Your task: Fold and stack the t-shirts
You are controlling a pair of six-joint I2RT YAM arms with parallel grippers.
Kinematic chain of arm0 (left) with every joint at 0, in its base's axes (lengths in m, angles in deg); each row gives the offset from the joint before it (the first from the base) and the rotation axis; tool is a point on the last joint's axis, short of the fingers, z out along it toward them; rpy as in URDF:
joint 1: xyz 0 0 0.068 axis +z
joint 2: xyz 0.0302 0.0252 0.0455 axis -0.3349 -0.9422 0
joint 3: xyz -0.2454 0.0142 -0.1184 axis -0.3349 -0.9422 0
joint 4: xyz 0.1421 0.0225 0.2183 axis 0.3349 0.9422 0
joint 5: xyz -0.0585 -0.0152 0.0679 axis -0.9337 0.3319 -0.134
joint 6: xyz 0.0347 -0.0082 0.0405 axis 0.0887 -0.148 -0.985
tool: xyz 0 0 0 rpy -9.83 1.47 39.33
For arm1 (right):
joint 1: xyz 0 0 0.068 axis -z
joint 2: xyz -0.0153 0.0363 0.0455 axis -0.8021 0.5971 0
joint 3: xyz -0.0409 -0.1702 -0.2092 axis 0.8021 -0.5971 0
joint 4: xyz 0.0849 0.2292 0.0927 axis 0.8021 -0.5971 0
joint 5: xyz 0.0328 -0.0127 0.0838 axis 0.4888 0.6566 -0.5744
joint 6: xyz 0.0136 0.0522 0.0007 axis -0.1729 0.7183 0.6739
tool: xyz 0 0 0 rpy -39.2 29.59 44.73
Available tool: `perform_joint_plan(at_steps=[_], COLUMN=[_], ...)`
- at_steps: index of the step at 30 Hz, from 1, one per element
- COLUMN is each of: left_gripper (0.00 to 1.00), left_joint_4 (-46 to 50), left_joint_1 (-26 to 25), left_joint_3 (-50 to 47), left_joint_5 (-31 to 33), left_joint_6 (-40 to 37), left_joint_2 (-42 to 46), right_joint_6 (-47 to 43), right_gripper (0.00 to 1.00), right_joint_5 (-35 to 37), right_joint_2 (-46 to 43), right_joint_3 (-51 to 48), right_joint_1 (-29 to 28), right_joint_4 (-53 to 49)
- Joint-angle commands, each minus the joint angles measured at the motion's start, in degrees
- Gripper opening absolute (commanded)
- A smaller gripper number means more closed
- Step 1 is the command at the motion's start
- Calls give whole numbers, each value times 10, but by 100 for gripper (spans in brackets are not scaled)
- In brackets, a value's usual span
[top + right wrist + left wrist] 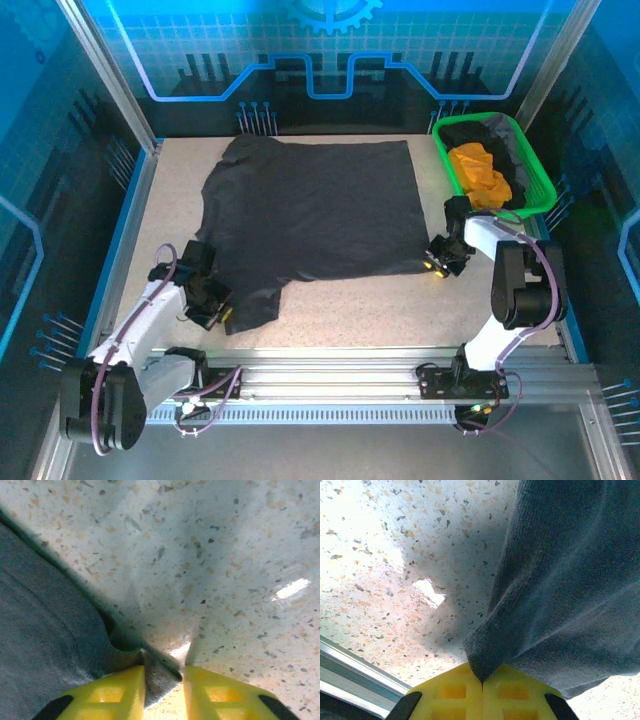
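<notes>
Top external view: the large charcoal-black fabric t-shirt [315, 210] lies spread flat over the middle of the speckled worktop [380, 310]. Its broad span runs from the left edge toward the right edge, and its near hem runs between the two arms. One flap at the near-left reaches closer to the worktop's near edge than the rest.

The left end effector [222, 310] sits on that flap. In the left wrist view its yellow fingers [450, 692] are clenched, with a fold of the dark cloth [570, 580] pinched between them.

The right end effector [437, 262] is at the shirt's near-right corner. In the right wrist view its jaws stand apart. The corner of the cloth [45, 630] pokes into the gap, lying against one finger [117, 690] and not yet pinched.

From both end effectors the body of the shirt lies away toward the far edge. A fold would therefore likely carry the near hem that way, once the right side has its hold.

At the far-right corner, a green plastic basket [545, 185] holds a bright orange tee [480, 172] and another dark tee [480, 132].
</notes>
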Motion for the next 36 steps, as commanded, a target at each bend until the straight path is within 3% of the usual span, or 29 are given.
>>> perform_joint_plan(at_steps=[1, 5, 11, 21, 25, 31, 36], left_gripper=[0, 0, 0, 0, 0, 0, 0], left_joint_4=[35, 52, 111, 171, 119, 55, 2], left_joint_1=[1, 1, 0, -1, 0, 7, 47], left_joint_3=[1, 13, 35, 31, 54, 203, 291], left_joint_5=[19, 37, 50, 29, 43, 92, 85], left_joint_6=[8, 3, 6, 19, 18, -31, -58], left_joint_2=[9, 13, 55, 127, 90, -34, -130], right_joint_6=[9, 18, 38, 69, 66, 56, 59], right_gripper=[18, 0, 0, 0, 0, 0, 0], right_joint_5=[-18, 7, 52, 80, 65, 54, 36], right_joint_2=[26, 1, -100, -178, -143, -70, -7], right_joint_3=[15, 16, 0, -63, -50, 79, 169], right_joint_1=[-8, -9, -20, -58, -59, -57, -50], right_joint_4=[28, 8, -68, -148, -131, -148, -159])
